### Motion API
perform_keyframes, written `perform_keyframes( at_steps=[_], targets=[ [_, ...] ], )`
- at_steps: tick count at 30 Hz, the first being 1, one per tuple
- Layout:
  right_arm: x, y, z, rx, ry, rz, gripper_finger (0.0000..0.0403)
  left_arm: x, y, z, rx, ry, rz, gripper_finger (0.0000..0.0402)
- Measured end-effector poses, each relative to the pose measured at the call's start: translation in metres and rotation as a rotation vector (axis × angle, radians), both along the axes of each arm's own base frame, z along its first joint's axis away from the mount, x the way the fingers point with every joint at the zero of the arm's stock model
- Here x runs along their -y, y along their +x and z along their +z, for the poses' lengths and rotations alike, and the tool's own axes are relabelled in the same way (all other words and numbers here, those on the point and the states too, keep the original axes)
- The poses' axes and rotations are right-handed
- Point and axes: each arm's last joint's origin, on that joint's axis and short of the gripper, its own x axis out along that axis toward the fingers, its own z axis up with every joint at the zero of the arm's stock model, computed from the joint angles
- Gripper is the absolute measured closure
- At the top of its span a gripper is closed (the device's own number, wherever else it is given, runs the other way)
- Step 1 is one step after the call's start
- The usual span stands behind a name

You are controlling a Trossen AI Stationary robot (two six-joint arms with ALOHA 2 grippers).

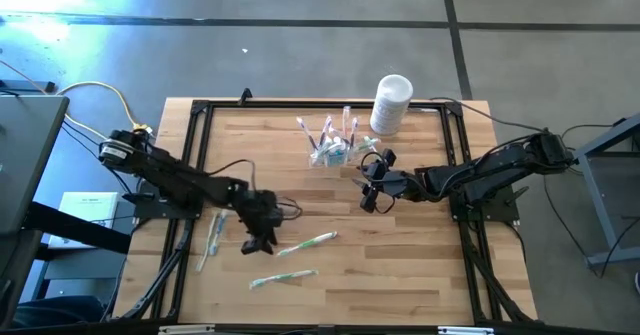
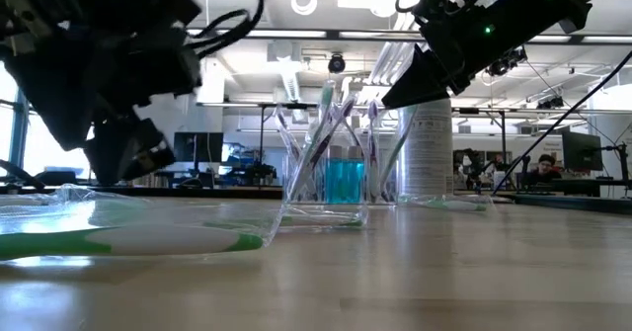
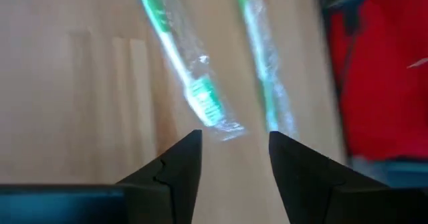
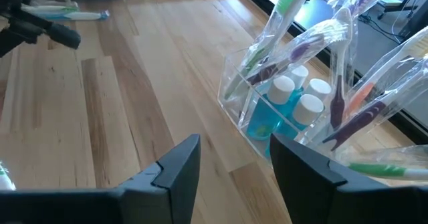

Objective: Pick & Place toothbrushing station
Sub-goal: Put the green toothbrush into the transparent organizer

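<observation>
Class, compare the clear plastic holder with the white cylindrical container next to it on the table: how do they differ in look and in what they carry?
The clear holder is see-through with flat walls; the white container is opaque and round.
The clear holder is packed with wrapped toothbrushes and small blue bottles; the white container shows nothing sticking out.
In the low view the white container stands taller than the clear holder's walls.
Both stand upright at the table's far side.

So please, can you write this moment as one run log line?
left gripper: open above wrapped toothbrushes | right gripper: open, empty, near toothbrushing station | white container: upright behind station
</observation>
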Motion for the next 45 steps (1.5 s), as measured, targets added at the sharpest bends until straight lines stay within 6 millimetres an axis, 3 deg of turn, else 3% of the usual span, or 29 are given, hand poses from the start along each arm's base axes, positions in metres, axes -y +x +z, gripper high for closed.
perform_keyframes(
  at_steps=[7,11,19,23,26,29,37,45],
  targets=[
    [0.0,0.0,0.0,-0.005,-0.001,0.0,0.023,0.019,0.028,0.063,-0.041,0.536,-0.044,0.0231],
    [0.0,0.0,-0.001,-0.008,-0.001,0.0,0.023,0.031,0.043,0.078,-0.091,0.672,-0.044,0.0231],
    [0.0,-0.001,-0.002,-0.013,0.015,-0.01,0.023,0.041,0.067,0.076,-0.376,0.572,0.061,0.0231],
    [0.0,-0.001,-0.002,-0.011,0.015,-0.01,0.023,0.048,0.084,0.083,-0.337,0.476,0.161,0.0231],
    [0.0,-0.001,-0.002,-0.012,0.015,-0.01,0.023,0.049,0.09,0.072,-0.341,0.489,0.145,0.0231],
    [0.0,-0.001,-0.002,-0.017,0.015,-0.01,0.023,0.044,0.093,0.062,-0.382,0.503,0.147,0.0231],
    [0.0,-0.002,-0.002,-0.02,0.014,-0.01,0.023,0.021,0.109,0.065,-0.296,0.481,0.181,0.0231],
    [0.0,-0.002,-0.002,-0.024,0.014,-0.01,0.023,0.004,0.129,0.028,-0.356,0.3,0.047,0.0231]
  ],
)
